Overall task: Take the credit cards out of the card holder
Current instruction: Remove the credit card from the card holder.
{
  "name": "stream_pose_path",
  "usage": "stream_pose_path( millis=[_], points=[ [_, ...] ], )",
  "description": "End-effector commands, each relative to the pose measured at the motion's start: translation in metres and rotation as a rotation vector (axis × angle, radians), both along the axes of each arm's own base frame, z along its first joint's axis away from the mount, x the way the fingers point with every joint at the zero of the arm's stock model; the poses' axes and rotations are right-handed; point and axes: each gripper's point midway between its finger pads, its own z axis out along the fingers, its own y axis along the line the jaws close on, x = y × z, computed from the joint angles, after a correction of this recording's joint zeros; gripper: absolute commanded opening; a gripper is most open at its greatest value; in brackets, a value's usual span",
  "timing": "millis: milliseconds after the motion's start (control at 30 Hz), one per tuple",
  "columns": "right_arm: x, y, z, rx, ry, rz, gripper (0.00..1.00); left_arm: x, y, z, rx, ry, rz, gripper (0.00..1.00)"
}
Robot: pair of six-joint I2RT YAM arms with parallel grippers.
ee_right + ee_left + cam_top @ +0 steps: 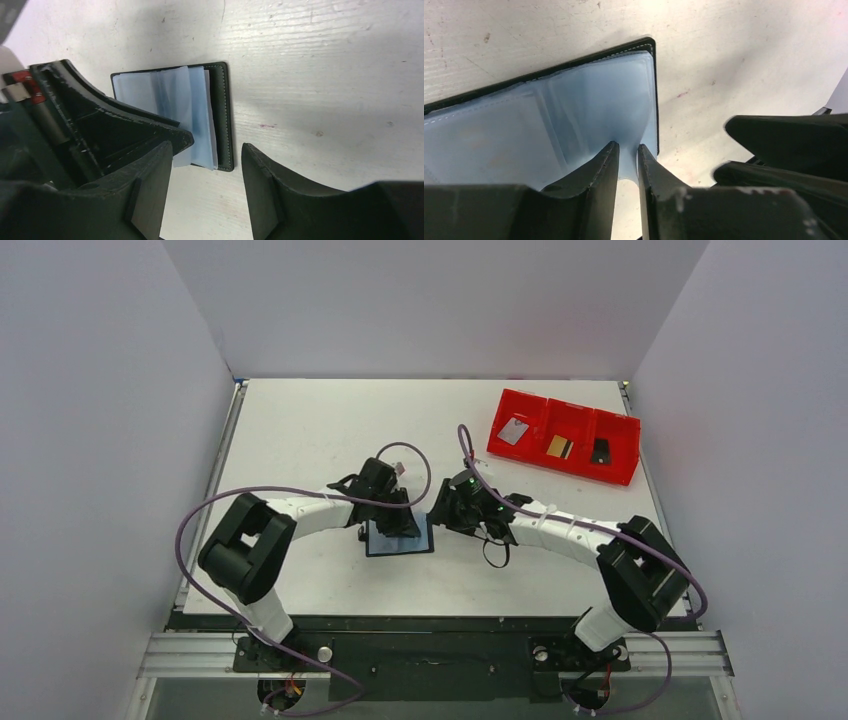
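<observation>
The card holder (400, 540) lies open on the table, black cover down, its bluish plastic sleeves (524, 125) facing up. My left gripper (405, 523) is over its right part. Its jaws (628, 147) stand a little apart, with a lifted sleeve edge running up between them. My right gripper (440, 512) hovers just right of the holder (222, 115), open (207, 150), with the holder's right edge showing between its fingers. Three credit cards lie in the red tray's compartments: a silver-grey one (513, 430), a gold one (560, 446) and a black one (600, 450). No card shows in the sleeves.
The red three-compartment tray (628, 465) sits at the back right of the white table. The two grippers are close together at the holder's right edge; the right one's fingers (789, 135) show in the left wrist view. Purple cables loop over both arms.
</observation>
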Motion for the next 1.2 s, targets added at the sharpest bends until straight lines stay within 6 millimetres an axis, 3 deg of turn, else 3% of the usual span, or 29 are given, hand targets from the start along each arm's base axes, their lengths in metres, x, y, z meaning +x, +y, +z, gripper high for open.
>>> stream_pose_path(
  millis=[0, 200, 433, 600, 800, 833, 967, 1167],
  points=[
    [0.009, -0.019, 0.020, -0.010, -0.074, -0.063, 0.50, 0.016, -0.020, 0.011, -0.055, -0.044, -0.017, 0.23],
    [0.006, -0.028, 0.021, -0.032, -0.078, -0.077, 0.50, 0.018, -0.024, 0.014, -0.063, -0.048, -0.024, 0.39],
    [0.006, -0.022, 0.028, -0.069, -0.096, -0.053, 0.50, 0.025, -0.012, 0.045, -0.062, -0.113, 0.024, 0.50],
    [0.008, 0.003, 0.041, -0.073, -0.120, -0.005, 0.50, 0.033, 0.035, 0.054, 0.052, -0.138, 0.166, 0.54],
    [0.005, 0.049, 0.035, -0.087, -0.102, 0.097, 0.49, 0.032, 0.093, 0.055, 0.119, -0.135, 0.294, 0.54],
    [0.002, 0.055, 0.024, -0.107, -0.085, 0.115, 0.49, 0.033, 0.101, 0.055, 0.125, -0.135, 0.307, 0.54],
    [0.003, 0.080, 0.016, -0.118, -0.067, 0.170, 0.49, 0.023, 0.117, 0.057, 0.131, -0.137, 0.316, 0.54],
    [0.003, 0.099, 0.000, -0.166, -0.048, 0.219, 0.48, 0.012, 0.129, 0.056, 0.133, -0.130, 0.326, 0.55]
  ],
)
